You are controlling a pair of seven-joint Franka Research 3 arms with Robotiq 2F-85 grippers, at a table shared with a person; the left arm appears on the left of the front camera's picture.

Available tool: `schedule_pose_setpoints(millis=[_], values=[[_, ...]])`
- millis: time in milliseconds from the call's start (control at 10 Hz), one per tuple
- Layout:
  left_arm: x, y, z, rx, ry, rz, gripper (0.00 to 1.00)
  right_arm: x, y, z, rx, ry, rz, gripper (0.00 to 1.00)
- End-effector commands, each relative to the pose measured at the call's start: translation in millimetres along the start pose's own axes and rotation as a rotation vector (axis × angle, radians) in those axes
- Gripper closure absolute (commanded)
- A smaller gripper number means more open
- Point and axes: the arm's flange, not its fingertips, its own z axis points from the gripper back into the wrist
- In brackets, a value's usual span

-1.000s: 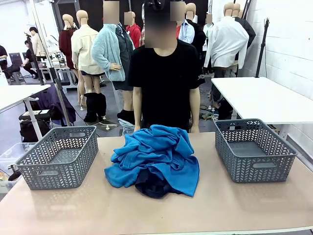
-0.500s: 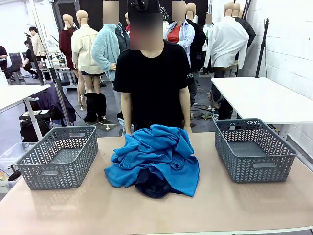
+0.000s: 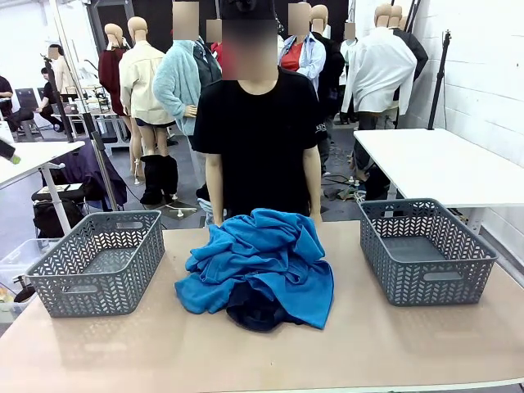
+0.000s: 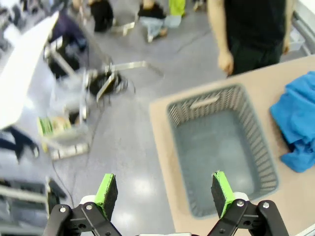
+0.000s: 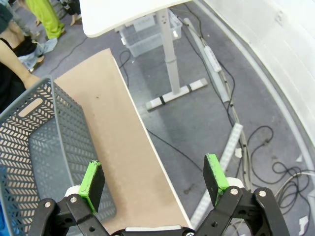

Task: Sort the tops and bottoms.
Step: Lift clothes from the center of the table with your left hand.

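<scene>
Little had changed on the table (image 3: 368,344). The person (image 3: 258,139), at 12 o'clock of the pile, had shifted slightly, arms hanging at the far edge and touching no cloth. A small dark, green-tipped thing (image 3: 6,152) had appeared at the 9 o'clock edge of the front view, too small to identify. I judged that sorting had not begun.

The tops (image 3: 262,254) lay heaped mid-table. The bottoms (image 3: 254,315) peeked out from under them at the heap's 6 o'clock. The left basket (image 3: 49,282) stood at 9 o'clock of the heap and the right basket (image 3: 442,286) at 3 o'clock, both holding nothing.

The left claw (image 4: 165,194) was spread wide and held nothing, hanging high over the left basket's outer side and the floor. The right claw (image 5: 155,182) was equally wide and unladen, over the table's edge just beyond the right basket.

Against the earliest frame, the person had stepped toward 9 o'clock and stood straighter. The heap and both baskets lay exactly as before.
</scene>
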Motion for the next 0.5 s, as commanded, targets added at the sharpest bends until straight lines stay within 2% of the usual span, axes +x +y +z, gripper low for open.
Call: schedule_pose_setpoints(millis=[0, 100, 300, 400], values=[[33.1, -42.7, 3.0, -0.085, -0.066, -0.228, 0.00, -0.4, 3.0, -0.7, -0.009, 0.004, -0.021, 0.00], [51.6, -86.2, -3.9, -0.193, 0.038, -0.462, 0.00, -0.4, 3.0, -0.7, -0.009, 0.004, -0.021, 0.00], [73.0, -165.2, -24.2, -0.356, 0.123, -0.726, 0.00, -0.4, 3.0, -0.7, -0.009, 0.004, -0.021, 0.00], [78.2, -197.5, -32.6, -0.388, 0.112, -0.796, 0.00, -0.4, 3.0, -0.7, -0.009, 0.004, -0.021, 0.00]])
